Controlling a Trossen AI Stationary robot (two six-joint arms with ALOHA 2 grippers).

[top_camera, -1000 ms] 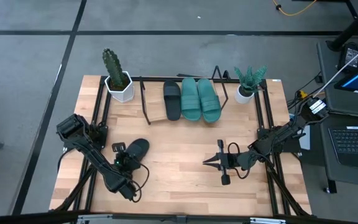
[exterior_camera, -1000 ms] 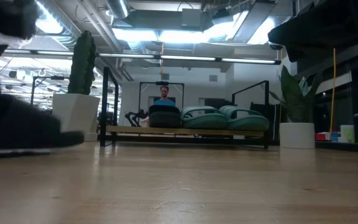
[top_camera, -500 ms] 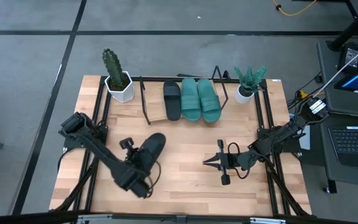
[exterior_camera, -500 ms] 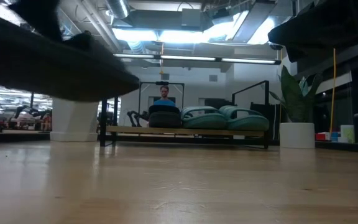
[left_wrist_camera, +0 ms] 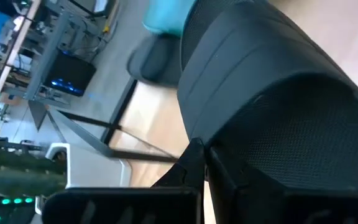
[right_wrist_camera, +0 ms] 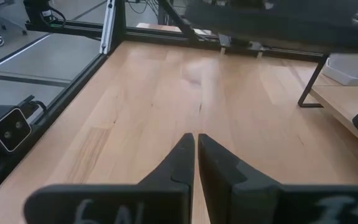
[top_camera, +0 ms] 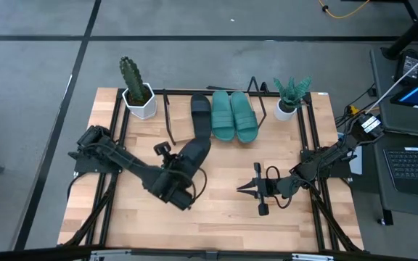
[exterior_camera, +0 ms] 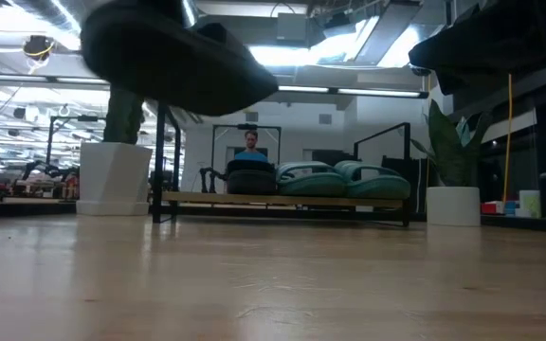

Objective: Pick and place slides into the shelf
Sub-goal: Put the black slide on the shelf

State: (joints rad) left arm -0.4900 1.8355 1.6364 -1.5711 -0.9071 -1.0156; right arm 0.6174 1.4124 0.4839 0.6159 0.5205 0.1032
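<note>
My left gripper (top_camera: 171, 177) is shut on a black slide (top_camera: 194, 152), which hangs in the air over the table's middle left and fills the left wrist view (left_wrist_camera: 272, 99). In the low view its dark sole (exterior_camera: 178, 52) floats high above the wood. The shelf (top_camera: 182, 125) stands at the far edge; on its slanted board lie another black slide (top_camera: 201, 114) and two teal-green slides (top_camera: 223, 114) (top_camera: 244, 116), side by side. My right gripper (top_camera: 241, 188) waits shut over the table's near right part, touching nothing that I can see. My left gripper pinches the black slide between its two fingers (left_wrist_camera: 190, 163) at the end nearest the arm (left_wrist_camera: 229, 155). The fingers come slanting from the table's near left, along the slide. The slide is lifted clear of the table, and its free end (top_camera: 205, 141) points toward the shelf.
A cactus in a white pot (top_camera: 135, 90) stands left of the shelf, a leafy plant in a white pot (top_camera: 289, 100) right of it. Black frame rails (top_camera: 115, 138) run along both table sides. Bare shelf board shows left of the black slide. A person (exterior_camera: 250, 142) sits far behind.
My left gripper has risen from the table's near left part and swung toward the far edge and the right, toward the shelf, staying shut. The black slide, lying on the wood a second ago, is now lifted clear, with its free end turned toward the shelf.
</note>
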